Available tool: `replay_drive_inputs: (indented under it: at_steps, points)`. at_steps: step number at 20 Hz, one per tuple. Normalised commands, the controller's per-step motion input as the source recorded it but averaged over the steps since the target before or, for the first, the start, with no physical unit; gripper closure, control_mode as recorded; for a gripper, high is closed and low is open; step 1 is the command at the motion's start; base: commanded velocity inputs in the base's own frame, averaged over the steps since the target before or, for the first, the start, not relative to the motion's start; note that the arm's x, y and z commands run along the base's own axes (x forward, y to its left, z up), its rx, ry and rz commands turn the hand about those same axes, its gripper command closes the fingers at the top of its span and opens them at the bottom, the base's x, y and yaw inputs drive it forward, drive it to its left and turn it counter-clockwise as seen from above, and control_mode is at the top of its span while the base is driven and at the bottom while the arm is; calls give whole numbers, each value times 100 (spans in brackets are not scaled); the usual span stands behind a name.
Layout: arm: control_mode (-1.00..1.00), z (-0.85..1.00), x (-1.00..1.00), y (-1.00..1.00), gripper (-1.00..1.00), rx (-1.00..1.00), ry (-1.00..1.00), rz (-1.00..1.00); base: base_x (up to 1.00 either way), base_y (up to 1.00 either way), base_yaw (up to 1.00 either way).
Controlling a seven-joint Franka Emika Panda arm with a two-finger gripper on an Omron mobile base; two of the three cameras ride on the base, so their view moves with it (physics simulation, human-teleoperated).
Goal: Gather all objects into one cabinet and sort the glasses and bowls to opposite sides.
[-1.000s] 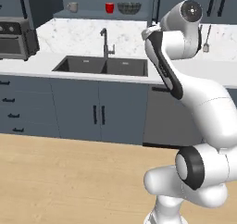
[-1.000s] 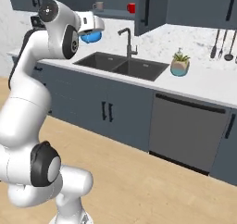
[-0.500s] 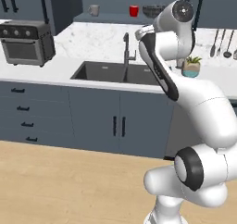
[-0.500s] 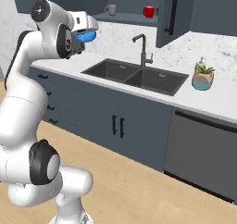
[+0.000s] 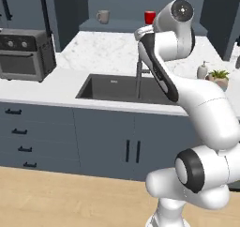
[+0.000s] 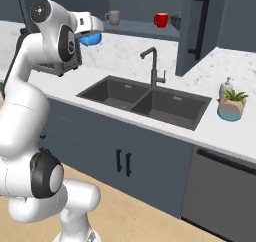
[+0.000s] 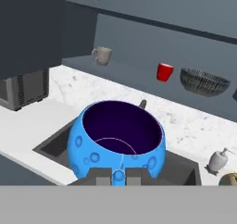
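My gripper (image 7: 118, 174) is shut on the near rim of the blue bowl (image 7: 115, 140), a glossy bowl with a dark inside, held in the air over the counter. From the right base view the gripper (image 6: 94, 31) carries the blue bowl (image 6: 90, 38) left of the faucet. On the open cabinet shelf (image 7: 129, 75) stand the beige mug (image 7: 102, 55), the red cup (image 7: 165, 72) and the dark mesh bowl (image 7: 203, 82). The mug (image 5: 103, 16) and red cup (image 5: 149, 17) also show in the left base view. The cabinet's door (image 6: 197, 26) stands open at the right.
A double sink (image 6: 145, 98) with a faucet (image 6: 154, 66) lies below the shelf. A toaster oven (image 5: 26, 55) stands on the counter to the left. A soap dispenser (image 6: 227, 84) and a teal plant pot (image 6: 231, 106) sit to the right of the sink.
The base has driven on, so the whole scene has shifted and come closer in both base views. The blue bowl stays in the shut gripper, now facing the shelf.
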Motion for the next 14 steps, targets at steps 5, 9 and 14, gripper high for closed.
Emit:
replay_drive_inputs:
  at_steps: [5,9,14]
  points:
    - [100,0,0,0,100,0,0,0,86,7,-9]
    - [100,0,0,0,100,0,0,0,90,25,-5]
    - [100,0,0,0,100,0,0,0,99,46,-8]
